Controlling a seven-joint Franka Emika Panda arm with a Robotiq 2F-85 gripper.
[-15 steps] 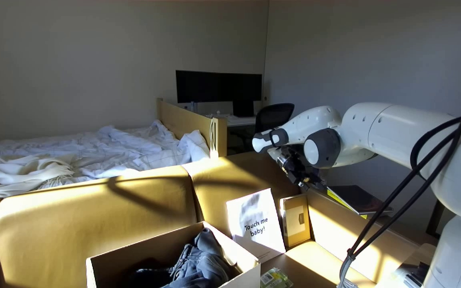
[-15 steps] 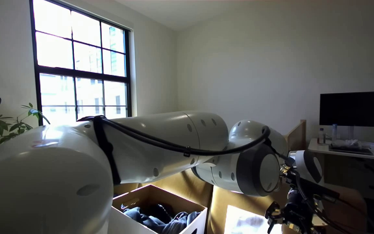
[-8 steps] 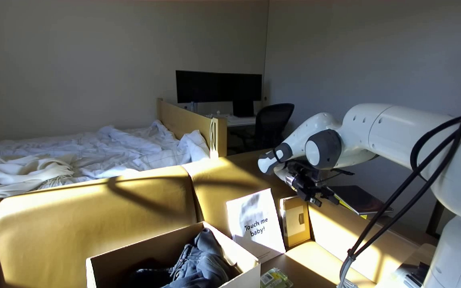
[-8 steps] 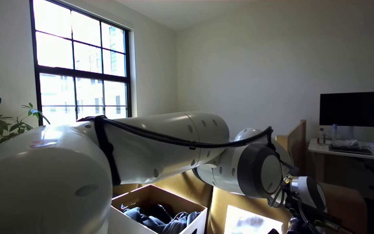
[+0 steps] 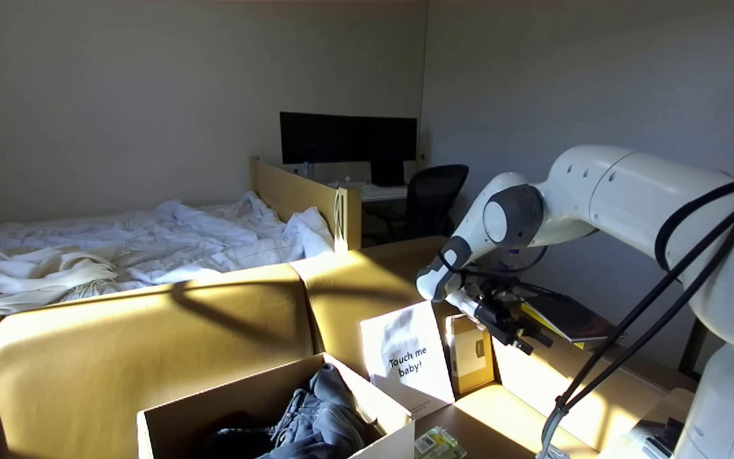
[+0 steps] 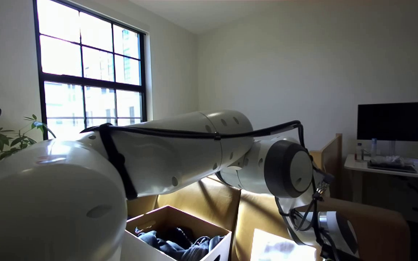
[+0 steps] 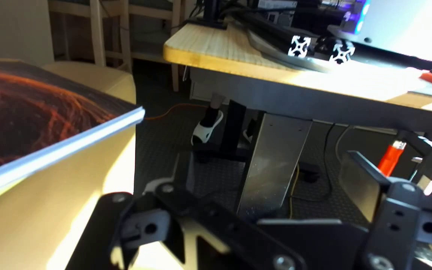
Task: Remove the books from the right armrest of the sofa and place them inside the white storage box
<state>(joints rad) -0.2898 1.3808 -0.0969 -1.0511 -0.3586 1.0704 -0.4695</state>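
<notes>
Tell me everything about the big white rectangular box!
The big white rectangular box looks like cardboard, with thin straight edges, brownish inner walls and a dark slot on one side. It stands upright, open-topped, in front of the tan padded sofa backrest. Crumpled dark blue-grey cloth lies inside, touching it. Its bottom isn't shown.
</notes>
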